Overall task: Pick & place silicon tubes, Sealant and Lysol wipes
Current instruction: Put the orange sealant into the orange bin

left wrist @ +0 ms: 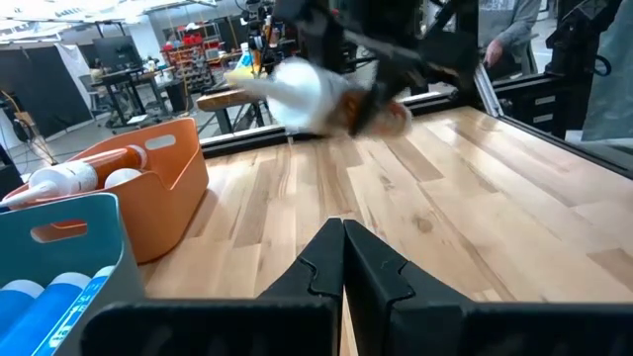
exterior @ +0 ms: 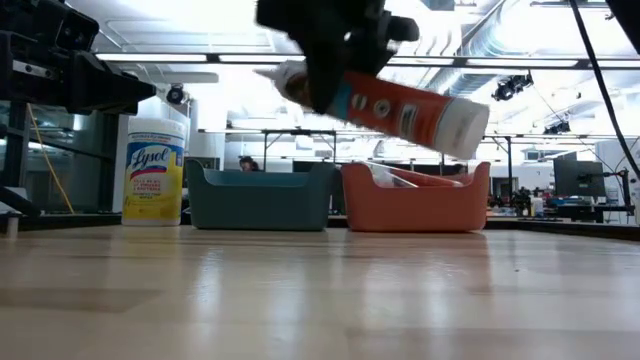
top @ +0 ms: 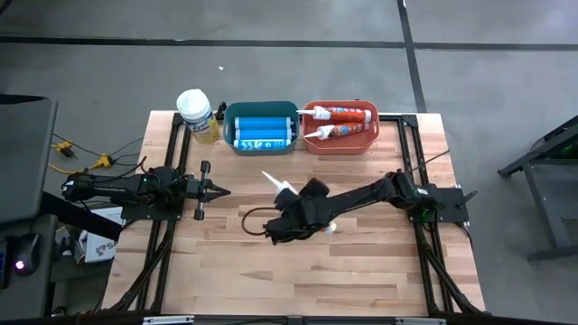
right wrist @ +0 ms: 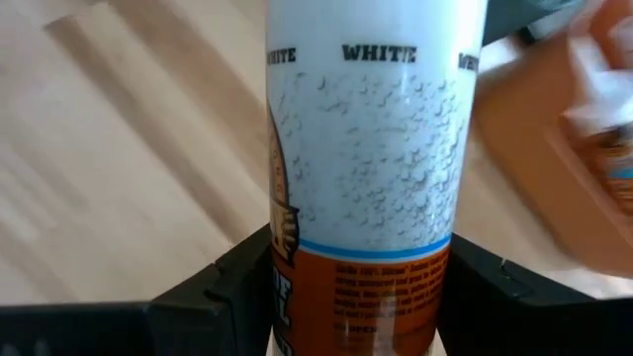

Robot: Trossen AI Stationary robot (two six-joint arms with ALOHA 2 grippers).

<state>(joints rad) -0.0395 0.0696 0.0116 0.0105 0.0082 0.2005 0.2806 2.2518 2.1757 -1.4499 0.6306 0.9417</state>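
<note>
**Sealant tube held above the worktop's middle**

High view: the sealant tube (top: 287,191) is carried over the middle of the worktop (top: 361,271) by the right gripper (top: 293,215), nozzle pointed toward the far edge. The Lysol wipes (top: 196,116) are stood at the far left corner, just beside the teal bin (top: 261,127) of blue tubes (top: 262,132); the orange bin (top: 341,126) beside it is filled with white-and-orange tubes (top: 339,116). The left gripper (top: 217,190) is parked near the left edge.

Low view: the tube is seen tilted, clear of the wood. "Lysol" is read on the canister's yellow label.

Left wrist view: the left fingers (left wrist: 341,259) are pressed together.

Right wrist view: the tube is pinched between both right fingers (right wrist: 223,287); "WHITE" is printed around it, above an orange band.
</note>
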